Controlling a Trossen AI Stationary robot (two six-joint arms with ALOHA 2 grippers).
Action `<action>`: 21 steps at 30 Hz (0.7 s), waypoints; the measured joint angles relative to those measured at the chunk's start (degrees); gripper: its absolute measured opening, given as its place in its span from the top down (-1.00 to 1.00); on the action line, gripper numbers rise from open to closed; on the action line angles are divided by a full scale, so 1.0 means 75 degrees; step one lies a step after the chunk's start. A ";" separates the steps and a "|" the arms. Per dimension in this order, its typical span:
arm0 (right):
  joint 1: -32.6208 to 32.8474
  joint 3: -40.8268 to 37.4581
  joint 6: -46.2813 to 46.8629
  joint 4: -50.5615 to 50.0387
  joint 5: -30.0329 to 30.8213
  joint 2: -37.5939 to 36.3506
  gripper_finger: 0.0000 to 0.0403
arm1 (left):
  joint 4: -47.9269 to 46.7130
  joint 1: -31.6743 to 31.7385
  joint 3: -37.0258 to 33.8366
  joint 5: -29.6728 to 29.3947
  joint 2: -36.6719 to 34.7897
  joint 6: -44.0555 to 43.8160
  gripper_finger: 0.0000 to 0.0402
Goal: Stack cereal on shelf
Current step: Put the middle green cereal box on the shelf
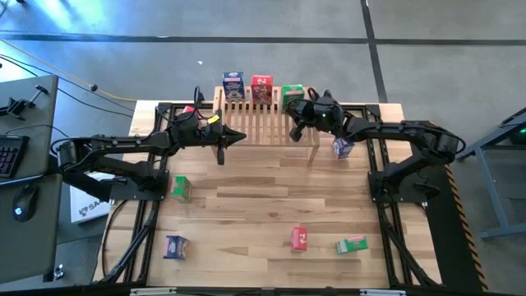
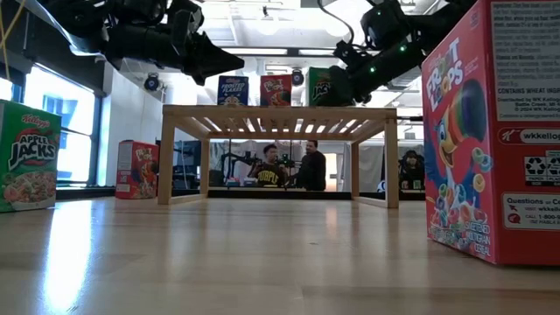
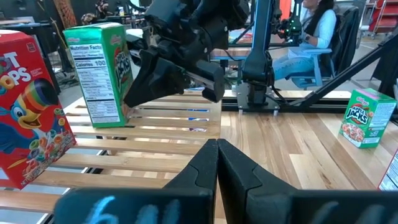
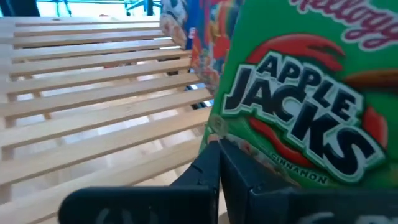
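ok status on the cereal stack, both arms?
Left gripper shut, over the shelf. Right gripper shut, beside green box on shelf. Three boxes up; six loose on table.

Robotics lab: rigs, seated people (image 2: pixel 311 166)

Three cereal boxes (image 1: pixel 261 88) stand along the shelf's (image 1: pixel 263 123) back edge — others lie on the table (image 1: pixel 263 205).

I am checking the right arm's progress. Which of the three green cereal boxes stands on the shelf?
The green box at the shelf's back right end, beside the red box, right by the shut right gripper. The other two green boxes stand on the table.
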 joint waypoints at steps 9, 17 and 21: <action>-0.0255 0.0000 0.0166 0.0285 -0.0086 0.0000 1.00 | 0.0000 0.0000 0.0003 -0.0003 0.0000 -0.0003 1.00; -0.0386 0.0000 0.0148 0.0334 -0.0201 0.0000 1.00 | 0.0000 0.0000 0.0003 -0.0003 0.0000 -0.0009 1.00; -0.0464 0.0000 0.0148 0.0361 -0.0204 0.0000 1.00 | -0.0070 0.0000 0.0003 -0.0003 0.0000 -0.0006 1.00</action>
